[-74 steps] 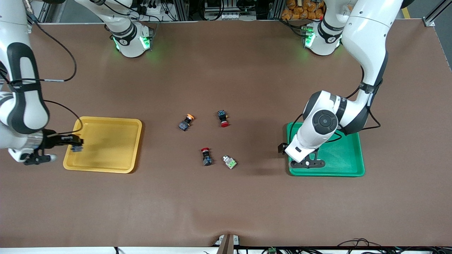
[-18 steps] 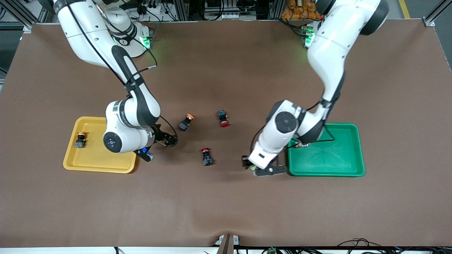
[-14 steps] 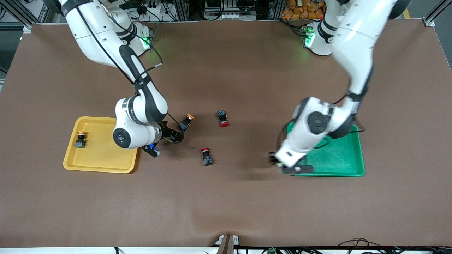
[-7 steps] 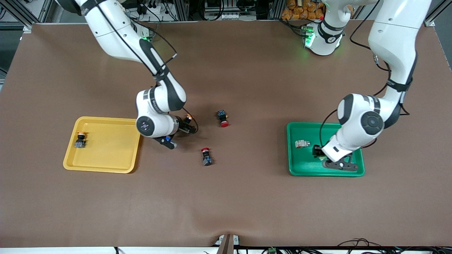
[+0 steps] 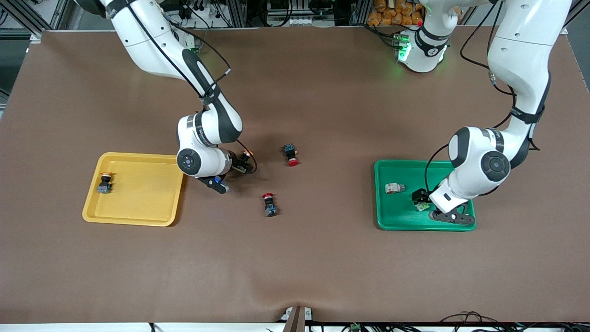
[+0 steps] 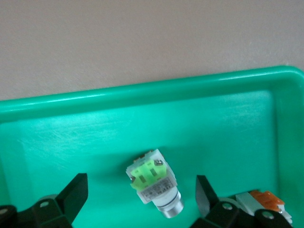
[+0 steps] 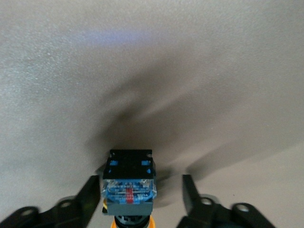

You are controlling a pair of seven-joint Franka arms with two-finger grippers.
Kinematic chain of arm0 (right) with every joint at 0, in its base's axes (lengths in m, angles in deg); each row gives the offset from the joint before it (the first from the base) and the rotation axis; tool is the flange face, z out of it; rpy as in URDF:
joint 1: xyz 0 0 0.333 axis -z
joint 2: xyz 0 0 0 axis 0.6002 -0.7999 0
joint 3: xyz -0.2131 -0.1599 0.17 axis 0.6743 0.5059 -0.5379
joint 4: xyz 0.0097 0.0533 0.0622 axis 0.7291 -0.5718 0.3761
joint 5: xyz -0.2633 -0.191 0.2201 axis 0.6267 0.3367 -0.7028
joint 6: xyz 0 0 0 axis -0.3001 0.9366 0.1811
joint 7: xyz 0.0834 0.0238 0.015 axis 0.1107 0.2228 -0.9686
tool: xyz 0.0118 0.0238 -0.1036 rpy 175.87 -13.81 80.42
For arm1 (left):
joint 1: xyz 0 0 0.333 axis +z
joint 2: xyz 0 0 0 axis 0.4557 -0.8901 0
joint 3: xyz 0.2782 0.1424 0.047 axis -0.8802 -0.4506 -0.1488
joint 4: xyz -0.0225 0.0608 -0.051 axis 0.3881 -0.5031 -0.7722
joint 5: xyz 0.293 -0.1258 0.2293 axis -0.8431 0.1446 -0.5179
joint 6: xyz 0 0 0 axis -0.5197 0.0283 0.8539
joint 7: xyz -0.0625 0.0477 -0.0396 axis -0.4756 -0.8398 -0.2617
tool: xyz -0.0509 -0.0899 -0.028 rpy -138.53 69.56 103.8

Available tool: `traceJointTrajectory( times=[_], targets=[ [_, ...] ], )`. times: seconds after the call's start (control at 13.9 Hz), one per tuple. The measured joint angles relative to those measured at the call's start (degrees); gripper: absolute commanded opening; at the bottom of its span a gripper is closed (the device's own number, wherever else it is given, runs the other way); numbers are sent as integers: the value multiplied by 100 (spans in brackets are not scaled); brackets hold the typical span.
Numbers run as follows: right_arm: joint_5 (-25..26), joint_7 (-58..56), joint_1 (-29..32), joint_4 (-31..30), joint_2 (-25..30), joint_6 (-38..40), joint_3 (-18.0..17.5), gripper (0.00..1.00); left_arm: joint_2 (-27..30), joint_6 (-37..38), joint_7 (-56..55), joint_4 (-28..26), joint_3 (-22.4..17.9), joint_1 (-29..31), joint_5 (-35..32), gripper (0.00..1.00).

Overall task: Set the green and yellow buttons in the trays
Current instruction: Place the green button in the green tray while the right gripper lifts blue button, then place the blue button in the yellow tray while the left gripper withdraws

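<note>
My left gripper (image 5: 421, 203) is open low in the green tray (image 5: 405, 216). The whitish-grey button with the light-green face (image 6: 154, 186) lies on the tray floor (image 6: 71, 142) between its fingers (image 6: 71, 195), touching neither. A second whitish-grey button (image 5: 394, 187) lies in the same tray nearby. My right gripper (image 7: 140, 194) is open at the table, around a yellow-capped button (image 7: 129, 183) with a dark blue body. One finger is against its side and the other stands apart. In the front view its orange cap (image 5: 248, 152) shows beside the right hand. Another yellow-capped button (image 5: 105, 181) lies in the yellow tray (image 5: 138, 203).
Two red-capped switches lie on the brown table between the trays: one (image 5: 291, 155) beside the right gripper toward the left arm's end, one (image 5: 269, 204) nearer to the front camera.
My left gripper has opened and let go of the green-faced button in the green tray. My right gripper's fingers have opened around the yellow-capped button.
</note>
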Motion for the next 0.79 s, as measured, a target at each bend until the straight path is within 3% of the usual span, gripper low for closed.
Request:
traceJointTrajectory(
  times=[0.29,0.57,0.79],
  targets=[
    [0,0,19,-14,81,2,17,28,90,853,0,574,22,-1,0,100],
    [0,1,151,-11,286,177,165,28,330,2738,0,1620,34,-3,0,100],
    [25,-479,668,59,613,710,335,29,740,3948,-1,2211,11,-61,0,100]
  ],
)
